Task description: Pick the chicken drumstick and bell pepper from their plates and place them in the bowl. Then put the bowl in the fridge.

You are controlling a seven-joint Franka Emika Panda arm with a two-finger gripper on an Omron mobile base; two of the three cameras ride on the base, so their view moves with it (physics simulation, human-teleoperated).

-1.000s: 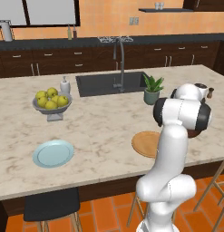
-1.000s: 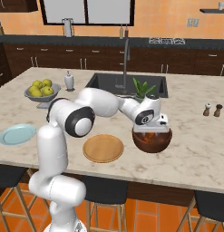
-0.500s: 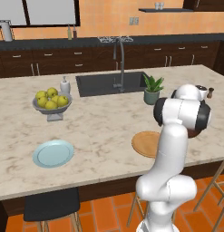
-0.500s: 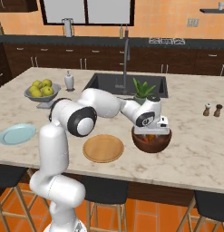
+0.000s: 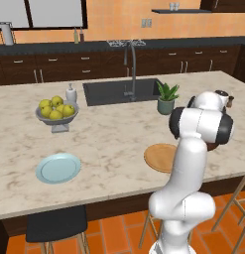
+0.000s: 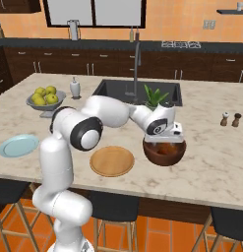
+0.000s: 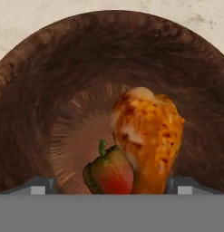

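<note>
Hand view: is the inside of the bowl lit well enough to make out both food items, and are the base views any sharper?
Hand view: the bowl is evenly lit with no glare; chicken drumstick and bell pepper read clearly, their lower parts cut off at the frame bottom. Right base view: soft and slightly blurred; the gripper covers part of the bowl. Left base view: equally soft, flat light, faint shadows under the tan plate.

A pale marbled stone worktop [image 5: 109, 144] with a dark inset sink [image 5: 121, 91] is set before orange walls [image 5: 114, 20] and dark wooden cabinets [image 5: 54, 74]. Terracotta floor tiles [image 5: 114, 235] are seen below, where black stools [image 5: 54, 228] are tucked in.
</note>
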